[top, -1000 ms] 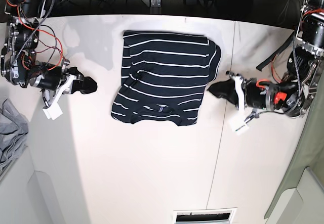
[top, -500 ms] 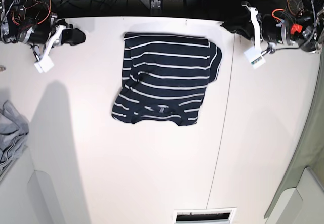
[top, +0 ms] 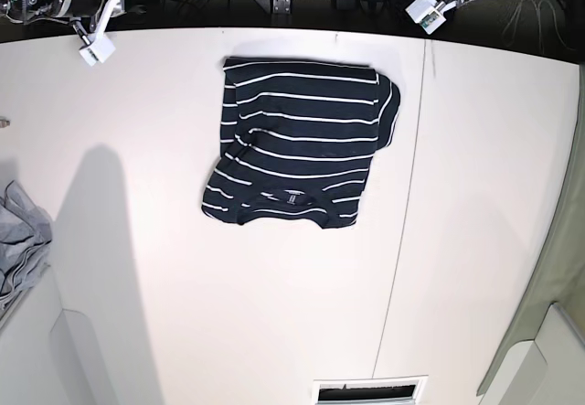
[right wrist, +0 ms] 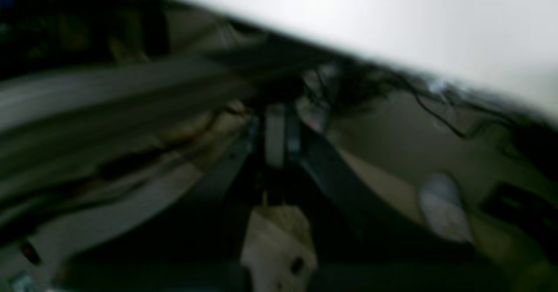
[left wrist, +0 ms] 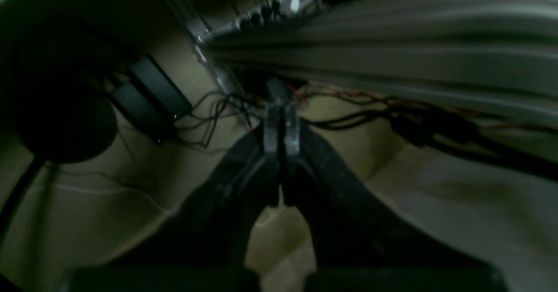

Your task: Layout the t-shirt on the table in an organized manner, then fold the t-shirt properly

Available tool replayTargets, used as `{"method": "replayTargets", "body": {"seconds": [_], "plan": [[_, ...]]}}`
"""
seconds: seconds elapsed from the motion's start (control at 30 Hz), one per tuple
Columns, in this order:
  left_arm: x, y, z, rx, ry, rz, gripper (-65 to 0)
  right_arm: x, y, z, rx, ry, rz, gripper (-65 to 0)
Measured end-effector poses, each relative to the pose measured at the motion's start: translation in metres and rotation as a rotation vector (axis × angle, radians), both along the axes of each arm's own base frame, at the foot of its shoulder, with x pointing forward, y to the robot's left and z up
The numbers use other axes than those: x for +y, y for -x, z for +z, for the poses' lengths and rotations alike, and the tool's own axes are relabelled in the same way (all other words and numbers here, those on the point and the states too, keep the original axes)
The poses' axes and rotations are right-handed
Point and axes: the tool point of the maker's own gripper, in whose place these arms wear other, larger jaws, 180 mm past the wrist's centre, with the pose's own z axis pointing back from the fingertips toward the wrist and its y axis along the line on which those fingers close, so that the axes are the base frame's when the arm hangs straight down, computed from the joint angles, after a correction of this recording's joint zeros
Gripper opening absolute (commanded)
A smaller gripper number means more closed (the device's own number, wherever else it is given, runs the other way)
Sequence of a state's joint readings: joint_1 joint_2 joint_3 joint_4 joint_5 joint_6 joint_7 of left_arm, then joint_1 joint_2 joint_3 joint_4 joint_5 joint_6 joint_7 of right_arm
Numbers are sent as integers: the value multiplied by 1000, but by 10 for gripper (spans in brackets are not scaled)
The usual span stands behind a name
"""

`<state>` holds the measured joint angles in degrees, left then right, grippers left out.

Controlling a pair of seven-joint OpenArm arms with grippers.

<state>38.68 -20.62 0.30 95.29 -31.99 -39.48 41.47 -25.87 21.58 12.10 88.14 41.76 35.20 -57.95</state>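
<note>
Near edge of the table (top: 274, 332) is bare apart from a vent-like slot at the bottom of the base view and the thin dark seam running up the right side. Mid-table: the t-shirt (top: 297, 144) lies as a compact folded rectangle, stripes running across, ribbed neck toward the near edge, one rounded bulge of fabric sticking out at its far right corner. A grey garment (top: 20, 240) sits bunched at the left edge, well apart from the shirt. Far side: both arms have pulled right back off the table since a second ago, when they flanked the shirt at mid-height; now only their white tags and some wiring show past the far edge. Left gripper (left wrist: 280, 152) in its wrist view: fingers pressed together, nothing between them, pointing at cables and a power brick off the table. Right gripper (right wrist: 274, 152): view is heavily motion-blurred, but the fingers look closed and empty too. The shirt hasn't shifted across the base views. My read: the fold is effectively done and this is the retreat to rest pose; the leftover flaws are that far right bulge, which isn't squared off, and the near left part, which flares out.
</note>
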Motion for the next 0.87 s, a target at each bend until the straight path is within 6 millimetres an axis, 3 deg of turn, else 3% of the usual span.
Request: {"method": "replayTargets", "body": {"seconds": [0.1,0.23,0.33,0.47,0.6,0.7,0.87], "plan": [[-6,13,-19,14,-5,1,-650,9,17,-11,3,44,120,-650],[-11,57,-54,87,-45,-72,-650,30,41,-25,-2,75,305,-650],[4,72,-88,116,-154,-58,-650,41,61,-37,6,88,394,-650],[35,80,-127,200,-304,-59,-650,43,93,-56,93,115,462,-650],[49,86,-152,278,-401,-88,-650,28,110,-82,167,206,499,-650],[42,86,-161,291,-415,-107,-650,27,112,-97,205,240,497,-650],[16,72,-164,270,-371,-105,-650,47,102,-105,206,217,469,-650]]}}
